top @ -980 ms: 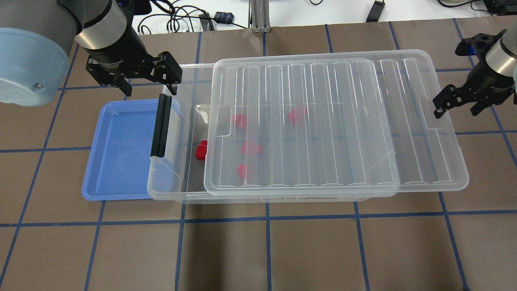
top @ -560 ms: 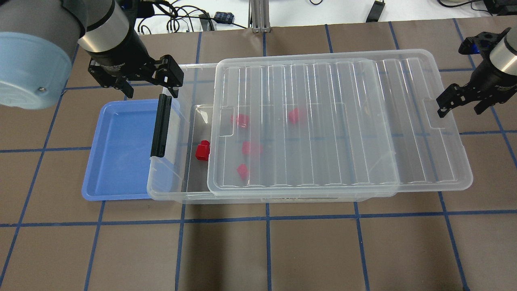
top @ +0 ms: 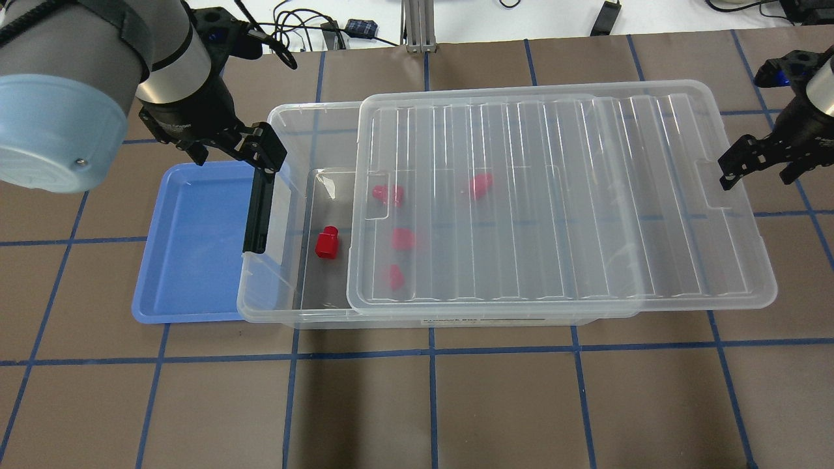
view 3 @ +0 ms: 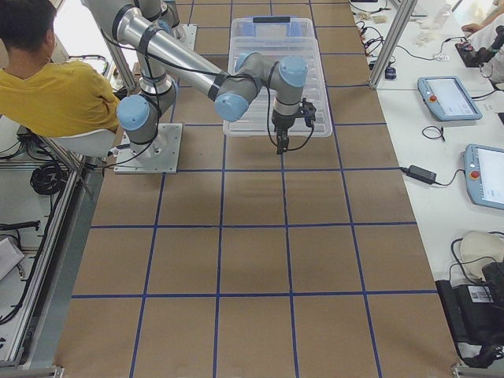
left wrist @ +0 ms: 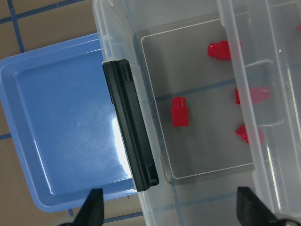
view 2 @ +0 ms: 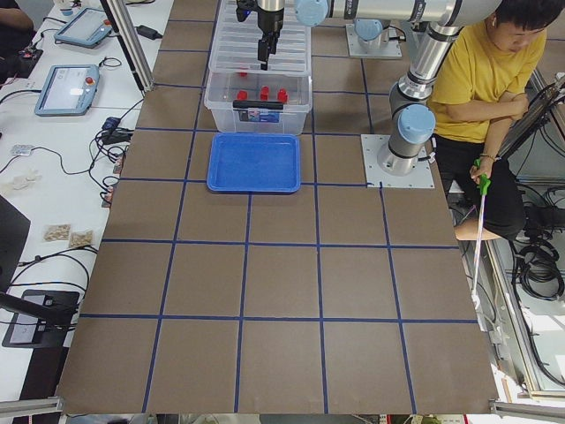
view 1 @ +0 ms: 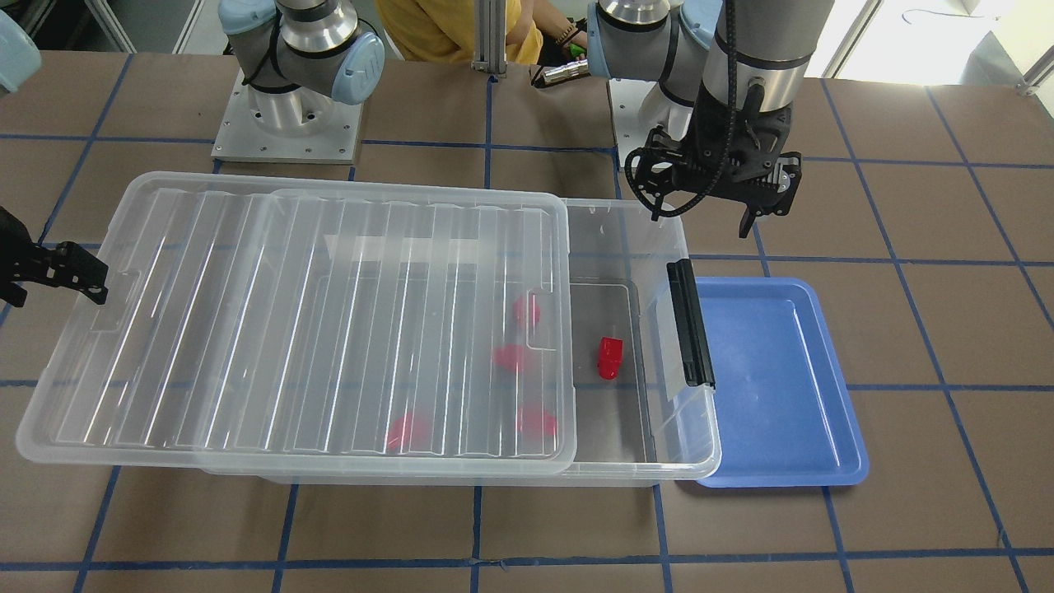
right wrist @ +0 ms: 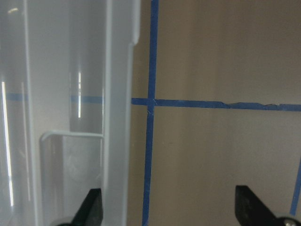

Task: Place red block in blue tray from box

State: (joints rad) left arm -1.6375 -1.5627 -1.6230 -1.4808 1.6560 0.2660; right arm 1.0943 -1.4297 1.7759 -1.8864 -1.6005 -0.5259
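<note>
the box is sitting on the counter with its ribbed lid lying offset toward the robot's right, leaving a gap at the end that carries the black latch bar. one red block is lying uncovered on the box floor in that gap, just beside the lid's edge; four more blocks are showing only as pink blurs under the lid. the blue tray is sitting against the latch end of the box and is holding nothing. the left end effector is hovering with its fingers apart above the far corner of the box's latch end, gripping nothing and well short of the block. the right end effector is also hanging with fingers apart at the lid's overhanging right end; whether it is touching the lid cannot be told. judgement: the access step appears largely done and the pick is not yet begun, so the task is at an early stage. the next move is calling for the left end effector to shift over the gap, line its fingers either side of the uncovered block, and descend between the lid's edge and the latch wall. clearance there is looking narrow, so a finger catching the lid is the main risk.
</note>
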